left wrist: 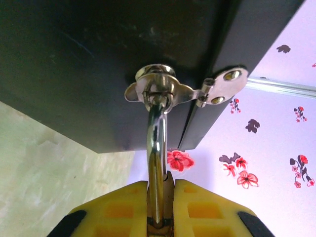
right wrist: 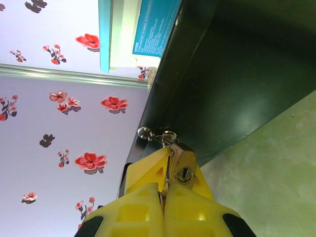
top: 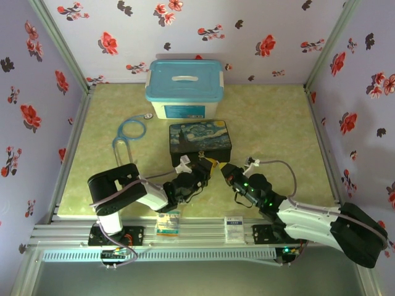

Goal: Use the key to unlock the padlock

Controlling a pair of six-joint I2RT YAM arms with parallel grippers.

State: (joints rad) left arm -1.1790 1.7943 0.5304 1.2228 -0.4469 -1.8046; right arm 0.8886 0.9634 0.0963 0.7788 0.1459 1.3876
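left tool [left wrist: 161, 190] clamps the body of the padlock [right wrist: 182, 160], its shackle threaded through the hasp [left wrist: 158, 89] of the dark box [top: 200, 140]; right tool [right wrist: 174, 177] is closed near the padlock, keyhole [right wrist: 185, 174] showing.

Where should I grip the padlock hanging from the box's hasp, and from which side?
Pinch the padlock across its body's flat sides, coming from in front of the starry-night box. Its shackle is threaded through the hasp staple, fixing that end, and the keyhole face probably should stay uncovered.
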